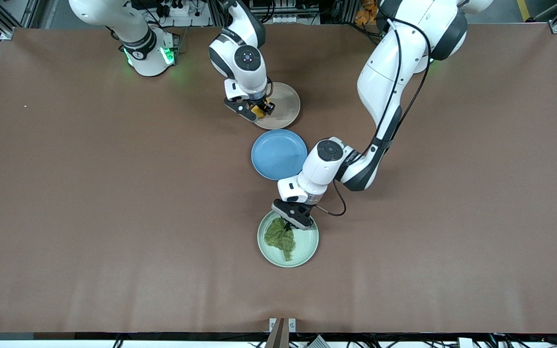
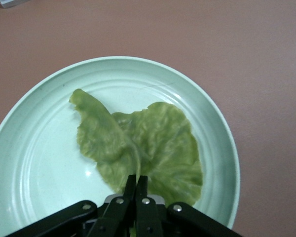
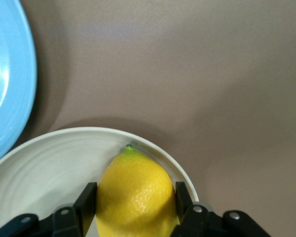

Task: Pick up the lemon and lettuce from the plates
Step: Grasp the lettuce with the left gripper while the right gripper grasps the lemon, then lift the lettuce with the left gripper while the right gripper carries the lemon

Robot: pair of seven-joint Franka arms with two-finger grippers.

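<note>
Centrally on the brown tabletop, three plates lie in a line running from the robots' edge toward the camera's edge: a beige plate, a blue plate and a mint-green plate.

Right pincer: it sits low over the rim of the beige plate on the side toward the right arm's end, with its two fingers set against opposite flanks of the lemon, so that it pinches the fruit. In the right wrist view the lemon fills the gap between the fingers, its green-tipped end pointing at the plate's rim; part of the blue plate shows close beside the beige one.

Left pincer: it reaches down onto the mint-green plate at the part of its rim nearest the blue plate. Its fingers are pressed together on the edge of the lettuce. In the left wrist view the crinkled leaf spreads flat over the middle of the plate, down to the fingertips, with one narrow lobe stretching toward the rim.

Both the lemon and the lettuce remain at their plates.
</note>
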